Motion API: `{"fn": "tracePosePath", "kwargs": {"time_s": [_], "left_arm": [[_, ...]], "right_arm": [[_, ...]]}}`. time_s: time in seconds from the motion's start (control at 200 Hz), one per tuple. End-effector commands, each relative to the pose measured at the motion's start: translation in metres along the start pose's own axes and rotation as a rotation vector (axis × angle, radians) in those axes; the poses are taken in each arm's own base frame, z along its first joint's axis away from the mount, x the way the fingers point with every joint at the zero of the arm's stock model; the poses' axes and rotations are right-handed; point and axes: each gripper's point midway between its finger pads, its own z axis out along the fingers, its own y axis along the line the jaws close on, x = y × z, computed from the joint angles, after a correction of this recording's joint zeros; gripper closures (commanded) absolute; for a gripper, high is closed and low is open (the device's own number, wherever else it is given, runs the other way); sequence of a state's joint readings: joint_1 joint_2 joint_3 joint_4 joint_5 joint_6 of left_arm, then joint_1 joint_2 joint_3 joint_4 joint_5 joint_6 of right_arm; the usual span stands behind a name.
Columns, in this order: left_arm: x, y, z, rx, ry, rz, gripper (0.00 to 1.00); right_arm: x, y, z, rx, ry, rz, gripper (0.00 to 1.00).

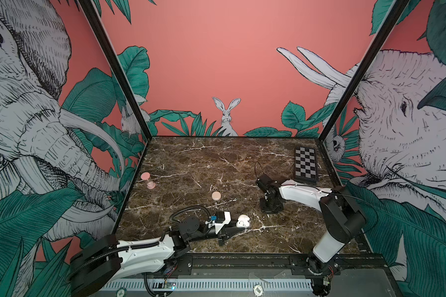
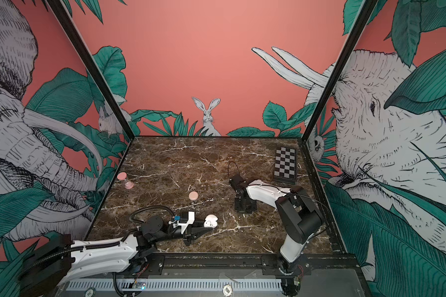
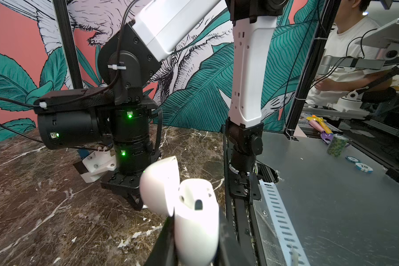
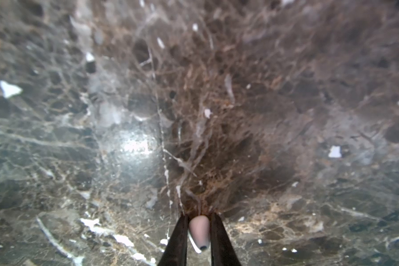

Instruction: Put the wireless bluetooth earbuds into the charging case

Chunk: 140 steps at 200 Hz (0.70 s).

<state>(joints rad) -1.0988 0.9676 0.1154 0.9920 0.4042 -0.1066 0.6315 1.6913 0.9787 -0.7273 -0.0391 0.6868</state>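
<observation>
My right gripper [image 4: 199, 217] nipped tiny pale stemmed earbud [image 4: 199, 231]; I judged slow straight lift wisest; left gripper [image 3: 197, 241], closed, held white plastic lid-up charging case [image 3: 200, 207].

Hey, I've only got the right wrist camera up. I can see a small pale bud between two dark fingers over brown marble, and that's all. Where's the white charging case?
Observer: The glossy white charging case is near the front middle of the brown marble table. It is to the left of the right gripper that grips your small pale earbud.
Operator: Is it lying loose?
Observer: No, the left gripper clamps the case's body between its fingers.
Operator: Lid open?
Observer: Yes, the rounded white lid is swung open, and the one socket that shows clearly looks empty.
</observation>
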Motion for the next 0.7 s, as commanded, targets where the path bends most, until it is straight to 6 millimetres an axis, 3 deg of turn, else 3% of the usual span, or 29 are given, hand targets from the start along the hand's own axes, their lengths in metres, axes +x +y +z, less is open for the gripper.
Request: {"fn": "tracePosePath", "kwargs": {"time_s": [0.0,0.21,0.365,0.695], "left_arm": [[-0.015,-0.003,0.003,0.017,-0.037,0.028,1.00],[-0.013,-0.003,0.004,0.017,-0.034,0.029,1.00],[-0.012,-0.003,0.003,0.016,-0.032,0.029,1.00],[-0.011,-0.003,0.004,0.018,-0.031,0.030,1.00]], "right_arm": [[0.009,-0.006,0.008,0.019,0.012,0.032,0.83],[0.009,-0.002,0.009,-0.028,-0.008,0.053,0.86],[0.005,0.014,0.009,-0.153,-0.060,0.072,0.87],[-0.009,0.028,-0.028,-0.323,-0.232,0.084,0.89]]}}
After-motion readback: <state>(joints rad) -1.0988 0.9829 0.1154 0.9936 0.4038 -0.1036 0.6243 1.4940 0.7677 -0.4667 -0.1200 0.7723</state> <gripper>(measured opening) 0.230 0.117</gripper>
